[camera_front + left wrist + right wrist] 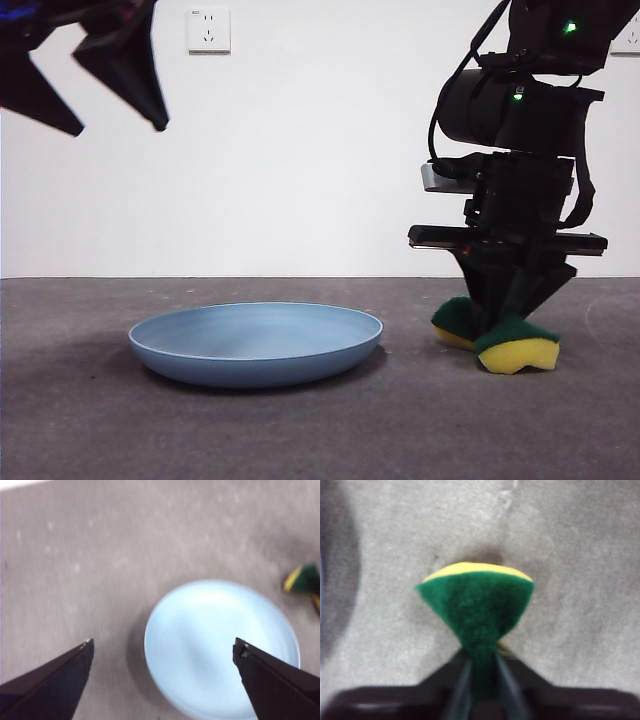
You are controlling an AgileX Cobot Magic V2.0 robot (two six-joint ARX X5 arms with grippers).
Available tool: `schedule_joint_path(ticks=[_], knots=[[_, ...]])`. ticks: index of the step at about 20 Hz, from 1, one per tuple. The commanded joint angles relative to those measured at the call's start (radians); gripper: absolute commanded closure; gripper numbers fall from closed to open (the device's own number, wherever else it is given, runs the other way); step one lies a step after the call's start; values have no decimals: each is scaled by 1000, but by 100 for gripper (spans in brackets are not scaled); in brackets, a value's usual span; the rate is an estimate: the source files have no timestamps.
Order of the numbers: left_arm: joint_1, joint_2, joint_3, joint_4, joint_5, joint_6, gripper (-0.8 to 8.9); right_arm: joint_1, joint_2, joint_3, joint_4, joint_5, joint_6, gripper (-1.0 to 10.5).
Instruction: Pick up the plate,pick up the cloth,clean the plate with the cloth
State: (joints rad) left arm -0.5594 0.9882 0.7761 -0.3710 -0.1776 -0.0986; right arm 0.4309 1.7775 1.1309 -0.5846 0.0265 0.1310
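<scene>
Plate (256,342) flat on the grey table (90,430), untouched. Right gripper (481,662) is pinching the sponge (498,337) at its waist, sponge low at the table just beside the plate. Left gripper (162,652) hangs high above the plate, jaws spread wide. Step in hand looks like the sponge put-down. Next: left stays up, clear of the plate, and closes empty.

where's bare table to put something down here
Bare table runs along the near edge and on the plate's side away from the sponge. A narrow bare gap separates plate and sponge. It is crowded at the sponge, where the right gripper pinches it.
</scene>
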Motion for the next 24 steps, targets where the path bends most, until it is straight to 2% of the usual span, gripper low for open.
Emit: schedule_joint_path(ticks=[1, 2, 6, 7, 14, 15, 16, 17, 18, 19, 22, 24], knots=[[-3, -12, -11, -27, -5, -7, 346, -1, 8, -10, -3, 2, -1, 486], [-3, -13, -11, -25, -5, -7, 347, -1, 8, -10, -3, 3, -1, 401], [-4, -14, -11, -13, -2, -8, 347, -4, 8, -10, -4, 6, -2, 362], [-4, -14, -11, -16, 0, -7, 347, -5, 8, -10, -3, 7, -1, 308], [-4, -14, -11, -19, -2, -7, 347, -4, -43, -10, -15, 51, -6, 290], [-4, -14, -11, -19, -3, -7, 349, -4, -76, -10, -16, 58, -19, 327], [-4, -14, -11, -19, -5, -7, 396, -4, -114, -10, -20, 58, -29, 476], [-4, -14, -11, -19, -5, -7, 517, -4, -152, -10, -29, 51, -36, 693], [-4, -14, -11, -19, -4, -6, 696, -4, -188, -10, -41, 51, -36, 898], [-3, -14, -11, -19, -4, -6, 814, -3, -227, -10, -50, 50, -35, 953], [1, -14, -11, -5, -12, -5, 822, 5, -327, -18, -29, -3, -40, 955], [10, -24, -11, 21, -6, 8, 822, 18, -404, -63, 53, -31, -43, 955]])
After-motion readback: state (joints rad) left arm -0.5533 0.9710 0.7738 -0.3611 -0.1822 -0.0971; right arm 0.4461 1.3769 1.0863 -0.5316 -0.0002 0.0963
